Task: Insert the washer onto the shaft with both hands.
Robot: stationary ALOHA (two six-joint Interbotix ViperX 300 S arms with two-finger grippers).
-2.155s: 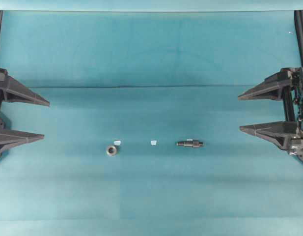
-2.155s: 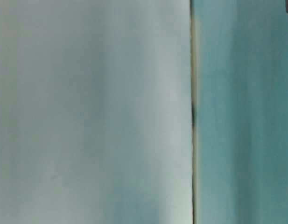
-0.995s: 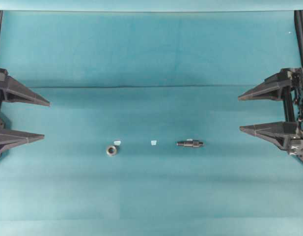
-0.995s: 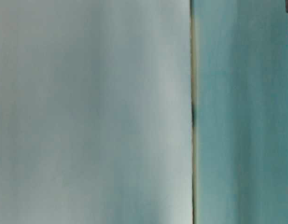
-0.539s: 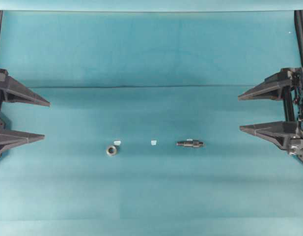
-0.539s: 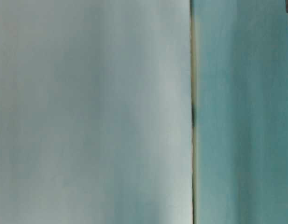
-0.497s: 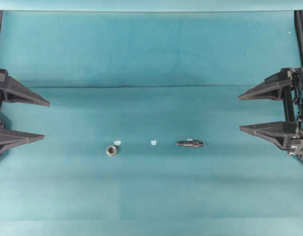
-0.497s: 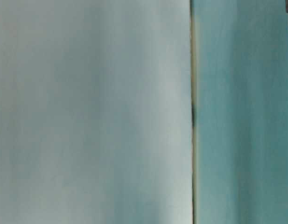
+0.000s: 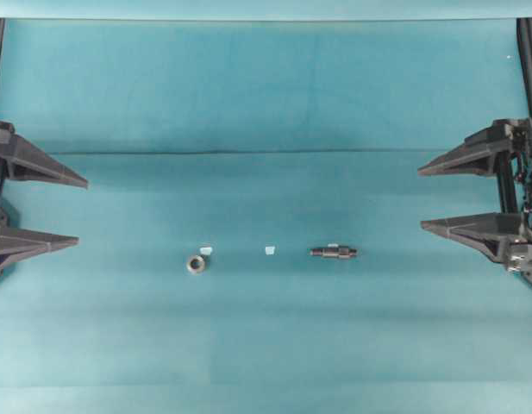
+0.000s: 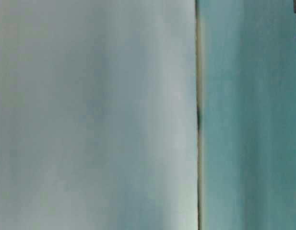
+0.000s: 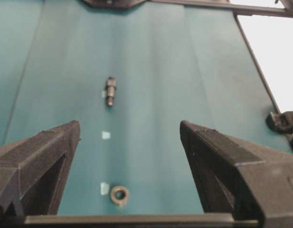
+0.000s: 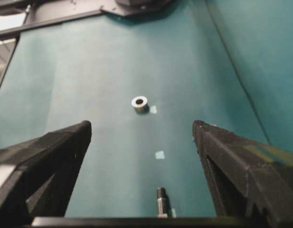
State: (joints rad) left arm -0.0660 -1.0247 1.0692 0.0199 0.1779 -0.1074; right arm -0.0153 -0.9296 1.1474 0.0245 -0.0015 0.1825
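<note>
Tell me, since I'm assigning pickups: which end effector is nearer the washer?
Left. The left end effector sits nearer the washer; the right end effector waits beyond the shaft.

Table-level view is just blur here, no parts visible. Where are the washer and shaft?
Observer: Overhead shows the washer lying left of centre and the shaft lying right of centre, well apart.
Operator: End effectors?
Observer: Left end effector and right end effector are both open and empty, at the side edges of the overhead view.
Operator: Anything between the parts?
Observer: A pale scrap lies roughly midway between them.
</note>
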